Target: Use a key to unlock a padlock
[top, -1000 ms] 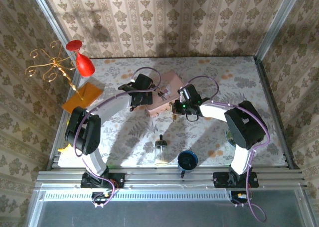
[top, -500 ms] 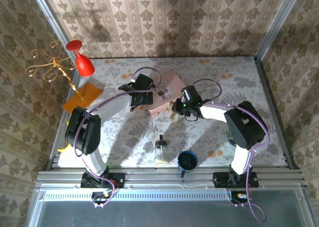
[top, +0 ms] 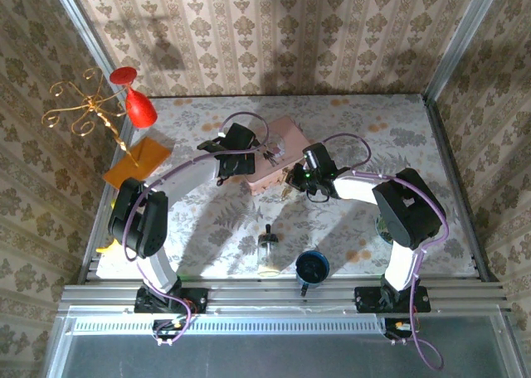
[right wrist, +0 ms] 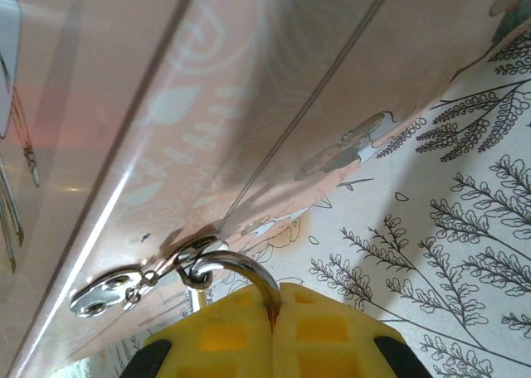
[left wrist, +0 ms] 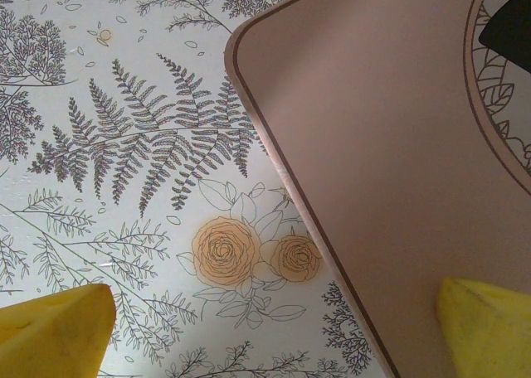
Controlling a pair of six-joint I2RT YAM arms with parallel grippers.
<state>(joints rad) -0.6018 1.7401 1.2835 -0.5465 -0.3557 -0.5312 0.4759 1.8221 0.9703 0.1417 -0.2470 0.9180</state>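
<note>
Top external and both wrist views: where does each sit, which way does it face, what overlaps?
Top external: above and behind, facing down on the fern-printed white table; left arm, right arm show.
Left wrist: faces down past the open left gripper at the flat pink box's corner.
Right wrist: faces along that box's side; right gripper shut on the silvery steel shackle loop.
Shared: all three see the box.

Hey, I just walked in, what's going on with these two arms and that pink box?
The right gripper is shut on the padlock, pinching its thin silvery shackle, which loops through a metal hasp on the side of the pink box. The left gripper hangs over a corner of the box with its jaws wide open, holding nothing.
</note>
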